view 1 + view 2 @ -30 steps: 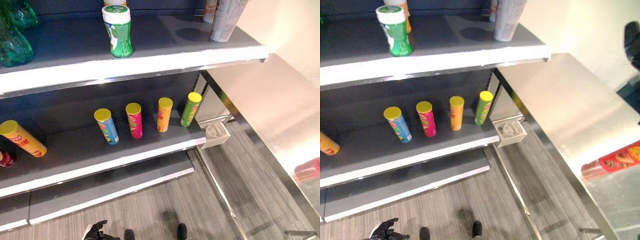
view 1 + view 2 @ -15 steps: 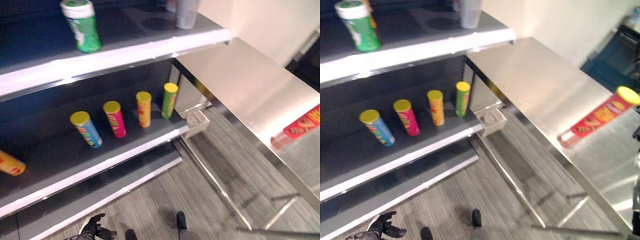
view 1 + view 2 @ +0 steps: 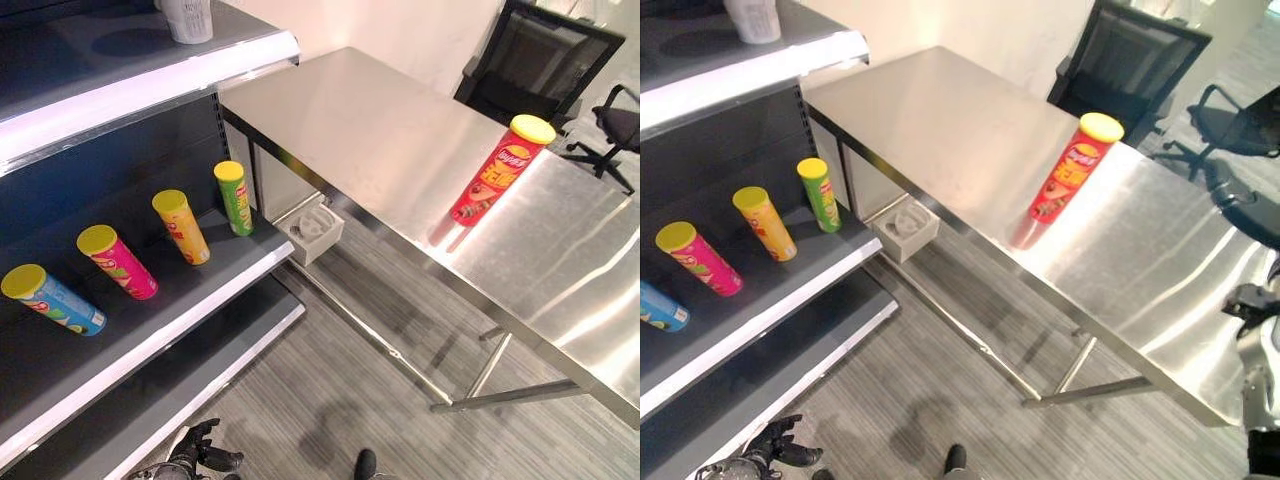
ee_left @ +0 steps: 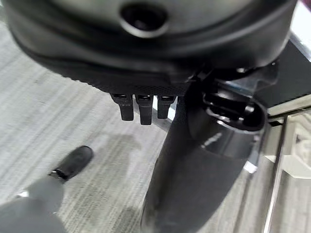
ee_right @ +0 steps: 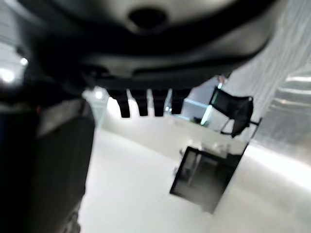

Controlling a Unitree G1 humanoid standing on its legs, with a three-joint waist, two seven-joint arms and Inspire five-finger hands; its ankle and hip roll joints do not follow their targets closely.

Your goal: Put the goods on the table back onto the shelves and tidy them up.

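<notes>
1. We note one red crisp tube [image 3: 497, 172] with a yellow lid standing upright on the steel table [image 3: 380, 140], well apart from both hands.
2. Four tubes stand on the middle shelf [image 3: 160, 290]: green [image 3: 236, 199], orange [image 3: 182, 227], pink [image 3: 117, 263], blue [image 3: 52, 299].
3. Our left hand [image 3: 197, 455] hangs low over the floor, fingers loosely spread, holding nothing.
4. Our right hand [image 5: 146, 104] shows relaxed fingers, empty.

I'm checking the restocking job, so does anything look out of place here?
Yes: a red chip can stands alone on the steel table, while the other cans, green, orange, pink and blue, stand on the shelf.
</notes>
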